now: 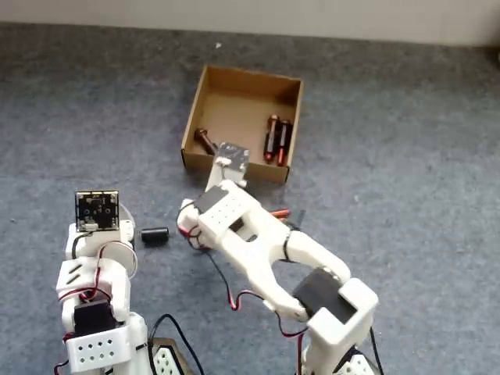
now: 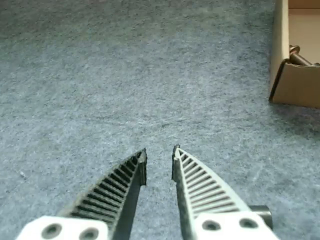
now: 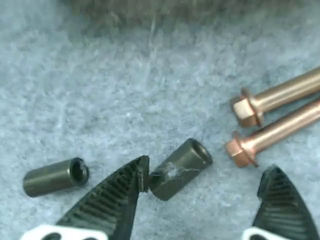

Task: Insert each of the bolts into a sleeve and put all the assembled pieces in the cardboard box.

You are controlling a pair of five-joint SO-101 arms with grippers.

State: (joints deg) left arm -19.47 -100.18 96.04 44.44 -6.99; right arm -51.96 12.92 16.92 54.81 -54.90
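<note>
My right gripper point(image 3: 207, 172) is spread wide and empty to straddle the sleeve point(image 3: 181, 169), one finger point(image 3: 120, 195) seemingly touching it, just outside the cardboard box point(image 1: 191, 125); two bolts point(image 3: 280, 95) lie beside, awaiting sleeves.

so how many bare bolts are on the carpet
2. One bolt and a second bolt lie side by side on the carpet, heads toward the sleeve between the fingers of the open right gripper. The right arm may hide others.
</note>
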